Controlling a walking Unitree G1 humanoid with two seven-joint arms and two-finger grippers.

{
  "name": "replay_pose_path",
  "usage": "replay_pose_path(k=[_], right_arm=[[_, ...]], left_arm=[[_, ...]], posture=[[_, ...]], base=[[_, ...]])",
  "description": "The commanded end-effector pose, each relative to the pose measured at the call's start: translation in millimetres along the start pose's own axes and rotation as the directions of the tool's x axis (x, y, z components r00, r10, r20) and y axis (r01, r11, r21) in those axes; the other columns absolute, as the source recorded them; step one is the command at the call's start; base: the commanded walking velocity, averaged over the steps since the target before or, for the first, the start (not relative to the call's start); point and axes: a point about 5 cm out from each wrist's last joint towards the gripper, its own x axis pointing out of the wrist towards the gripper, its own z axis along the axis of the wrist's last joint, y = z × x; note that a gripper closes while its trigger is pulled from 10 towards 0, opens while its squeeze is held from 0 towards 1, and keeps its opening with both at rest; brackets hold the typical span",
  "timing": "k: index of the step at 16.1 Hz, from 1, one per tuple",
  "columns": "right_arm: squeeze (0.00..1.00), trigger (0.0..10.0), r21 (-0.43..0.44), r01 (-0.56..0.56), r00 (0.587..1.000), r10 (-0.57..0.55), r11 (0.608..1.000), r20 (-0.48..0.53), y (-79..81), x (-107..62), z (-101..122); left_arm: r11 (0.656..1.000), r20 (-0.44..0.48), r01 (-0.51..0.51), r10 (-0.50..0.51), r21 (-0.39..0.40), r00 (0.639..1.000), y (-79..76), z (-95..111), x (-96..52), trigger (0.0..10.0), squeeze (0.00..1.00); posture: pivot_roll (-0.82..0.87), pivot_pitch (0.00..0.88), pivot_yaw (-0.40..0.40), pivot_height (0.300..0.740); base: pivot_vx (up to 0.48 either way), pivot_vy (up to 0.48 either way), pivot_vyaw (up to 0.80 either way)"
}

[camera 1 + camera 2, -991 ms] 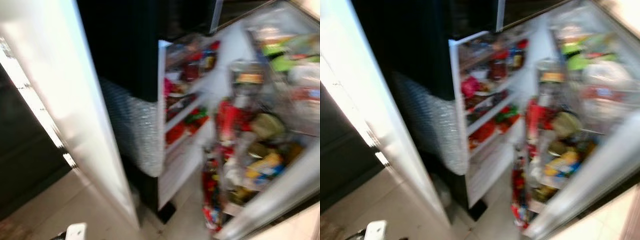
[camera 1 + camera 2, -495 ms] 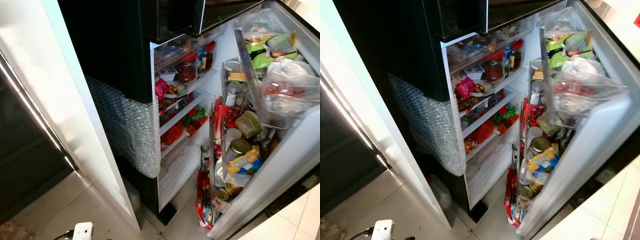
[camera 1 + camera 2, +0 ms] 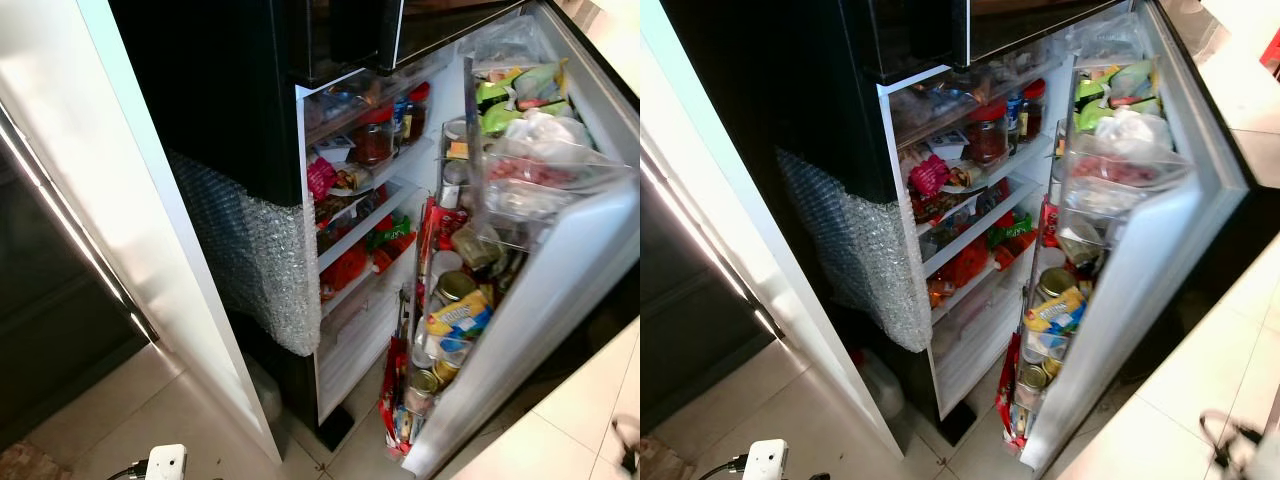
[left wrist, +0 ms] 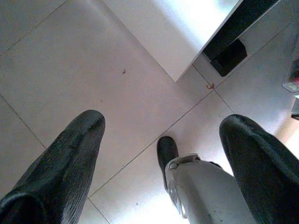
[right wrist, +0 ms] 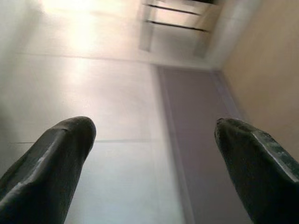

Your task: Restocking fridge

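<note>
A tall white panel (image 3: 120, 200) stands at the left of the scene, a dark glossy cabinet front (image 3: 40, 330) beyond it and the left gripper's small white camera housing above the pale tiled floor (image 3: 120, 420) at the near edge. To its right the black fridge (image 3: 230, 90) stands open, a sheet of bubble wrap (image 3: 255, 255) hanging down its near side. Inside, the fridge shelves (image 3: 365, 215) are crowded: a red-lidded jar (image 3: 375, 140) on an upper shelf, a pink packet (image 3: 322, 178) just below it, and red and green packets on the shelf under that. Further right the fridge door (image 3: 560, 300) is swung wide, its racks packed with green bags (image 3: 515, 95) at the top, a clear bag of red food (image 3: 540, 170) beneath them, and a yellow packet (image 3: 455, 315) among tins (image 3: 425, 382) lower down. The left gripper (image 4: 163, 154) hangs over the floor tiles with its jaws spread wide and nothing between them, the robot's grey foot (image 4: 201, 191) below and a black fridge foot (image 4: 229, 56) further off. The right gripper (image 5: 154, 154) likewise hangs with its jaws wide apart and empty, above pale floor beside a tan wall (image 5: 266, 70).
</note>
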Motion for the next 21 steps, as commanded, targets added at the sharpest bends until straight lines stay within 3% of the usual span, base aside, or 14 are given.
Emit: replay_pose_path(k=[1, 3, 4, 6, 7, 9, 11, 12, 15, 17, 18, 19, 21], right_arm=[[0.0, 10.0, 0.017, -0.068, 0.998, 0.068, 0.998, 0.019, -1.9, 5.8, 11], [0.0, 10.0, -0.04, -0.261, 0.964, 0.263, 0.964, 0.045, 6.4, 13.1, 30], [0.0, 10.0, -0.048, -0.291, 0.954, 0.293, 0.956, 0.055, 8.8, 14.3, 34], [0.0, 10.0, -0.154, -0.502, 0.854, 0.516, 0.851, 0.065, 40.6, 16.0, 50], [0.0, 10.0, -0.164, -0.524, 0.839, 0.54, 0.836, 0.069, 44.9, 15.8, 52], [0.0, 10.0, -0.202, -0.658, 0.717, 0.686, 0.725, 0.126, 81.2, 11.6, 71], [0.0, 10.0, -0.217, -0.712, 0.652, 0.744, 0.667, 0.147, 96.9, 6.7, 76], [0.0, 10.0, -0.234, -0.753, 0.593, 0.788, 0.615, 0.166, 109.6, 2.2, 82], [0.0, 10.0, -0.248, -0.813, 0.481, 0.848, 0.527, 0.223, 139.3, -10.4, 98], [0.0, 10.0, -0.276, -0.865, 0.36, 0.9, 0.42, 0.245, 170.7, -29.3, 106], [0.0, 10.0, -0.279, -0.873, 0.338, 0.908, 0.4, 0.247, 176.9, -33.3, 108], [0.0, 10.0, -0.301, -0.893, 0.265, 0.932, 0.333, 0.247, 198.2, -47.4, 110], [0.0, 10.0, -0.306, -0.91, 0.211, 0.947, 0.281, 0.24, 211.1, -57.3, 110]], left_arm=[[1.0, -0.032, 0.001, -0.001, 0.014, 0.999, 1.7, -4, -1.0, 10.0, 0.0], [1.0, -0.037, -0.002, 0.002, 0.017, 0.999, 2.5, -4, -0.9, 10.0, 0.0], [1.0, -0.037, -0.002, 0.002, 0.017, 0.999, 2.8, -4, -0.9, 10.0, 0.0], [1.0, -0.038, 0.006, -0.005, 0.019, 0.999, 3.2, -3, -0.8, 10.0, 0.0], [1.0, -0.038, 0.007, -0.006, 0.02, 0.999, 3.2, -3, -0.7, 10.0, 0.0], [1.0, -0.039, 0.011, -0.011, 0.019, 0.999, 3.7, -3, -0.7, 10.0, 0.0], [1.0, -0.04, 0.012, -0.012, 0.019, 0.999, 3.7, -3, -0.7, 10.0, 0.0], [1.0, -0.042, 0.014, -0.013, 0.02, 0.999, 3.2, -3, -0.6, 10.0, 0.0], [1.0, -0.046, 0.014, -0.013, 0.021, 0.999, 3.1, -3, -0.6, 10.0, 0.0], [1.0, -0.049, 0.018, -0.017, 0.021, 0.999, 2.7, -3, -0.5, 10.0, 0.0], [1.0, -0.05, 0.02, -0.019, 0.023, 0.999, 2.5, -3, -0.4, 10.0, 0.0], [0.999, -0.048, 0.023, -0.021, 0.024, 0.999, 2.0, -3, -0.2, 10.0, 0.0], [1.0, -0.045, 0.022, -0.021, 0.021, 0.999, 1.8, -2, -0.1, 10.0, 0.0]], posture=[[-0.1, 0.0, 0.029, 0.74], [-0.1, 0.0, 0.028, 0.74], [-0.1, 0.0, 0.03, 0.74], [-0.09, 0.0, 0.032, 0.74], [-0.09, 0.0, 0.031, 0.74], [-0.09, 0.0, 0.031, 0.74], [-0.08, 0.0, 0.03, 0.74], [-0.08, 0.0, 0.029, 0.74], [-0.08, 0.0, 0.023, 0.74], [-0.08, 0.0, 0.023, 0.74], [-0.08, 0.0, 0.022, 0.74], [-0.07, 0.0, 0.02, 0.74], [-0.07, 0.0, 0.02, 0.74]], base=[[0.0, 0.0, 0.0], [0.0, 0.0, 0.0], [0.0, 0.0, 0.0], [0.0, 0.0, 0.0], [0.0, 0.0, 0.0], [0.0, 0.0, 0.0], [0.0, 0.0, 0.0], [0.0, 0.0, 0.0], [0.0, 0.0, 0.0], [0.0, 0.0, 0.0], [0.0, 0.0, 0.0], [0.0, 0.0, 0.0], [0.0, 0.0, 0.0]])
